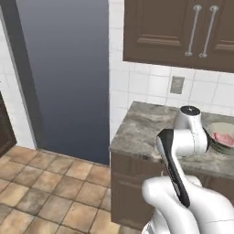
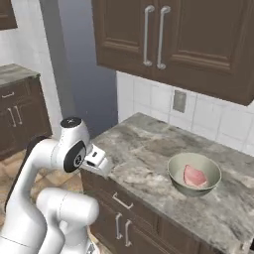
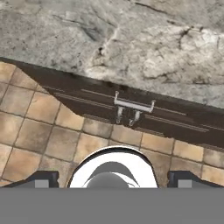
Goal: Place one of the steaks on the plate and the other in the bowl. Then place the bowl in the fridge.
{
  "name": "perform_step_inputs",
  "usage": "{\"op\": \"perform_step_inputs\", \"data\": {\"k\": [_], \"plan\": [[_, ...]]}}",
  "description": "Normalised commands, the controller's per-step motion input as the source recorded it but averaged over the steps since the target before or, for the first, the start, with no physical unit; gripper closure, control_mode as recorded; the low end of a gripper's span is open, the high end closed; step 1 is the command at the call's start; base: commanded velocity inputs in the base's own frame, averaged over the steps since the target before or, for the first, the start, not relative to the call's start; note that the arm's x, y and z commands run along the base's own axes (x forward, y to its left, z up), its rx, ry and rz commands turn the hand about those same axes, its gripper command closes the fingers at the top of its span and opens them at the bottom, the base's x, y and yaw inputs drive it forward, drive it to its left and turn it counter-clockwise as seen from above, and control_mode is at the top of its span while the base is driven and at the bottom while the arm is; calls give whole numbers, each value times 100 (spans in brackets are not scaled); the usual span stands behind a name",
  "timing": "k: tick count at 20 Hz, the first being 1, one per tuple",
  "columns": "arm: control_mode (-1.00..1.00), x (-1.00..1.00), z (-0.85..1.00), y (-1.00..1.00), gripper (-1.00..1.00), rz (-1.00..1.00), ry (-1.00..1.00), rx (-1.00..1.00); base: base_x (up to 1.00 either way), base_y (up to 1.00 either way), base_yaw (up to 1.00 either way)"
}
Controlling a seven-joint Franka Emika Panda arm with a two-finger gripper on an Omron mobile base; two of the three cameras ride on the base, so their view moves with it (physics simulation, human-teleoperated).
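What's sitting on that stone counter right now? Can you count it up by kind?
bowl: 1
steak, lying in the bowl: 1
Total: 2

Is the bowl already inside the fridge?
No, the bowl sits on the stone counter with a steak inside it.

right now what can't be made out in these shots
- Bowl: in the left base view the arm covers its left side and the picture's right edge cuts it; the right base view shows it whole, with a steak inside.
- Fridge: both base views show just a flat grey surface cut off at the top; no handles or doors visible.
- Gripper: in the hand view the jaws stand wide apart with nothing between them.
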Motion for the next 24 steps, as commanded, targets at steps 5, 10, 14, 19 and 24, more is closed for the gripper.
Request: {"op": "perform_step_inputs", "data": {"k": [5,10,14,19,24], "plan": [[100,0,0,0,-100,0,0,0,-1,68,77],[100,0,0,0,-100,0,0,0,0,15,61],[100,0,0,0,-100,0,0,0,0,54,87],[100,0,0,0,-100,0,0,0,0,58,90],[100,0,0,0,-100,0,0,0,0,62,84]]}}
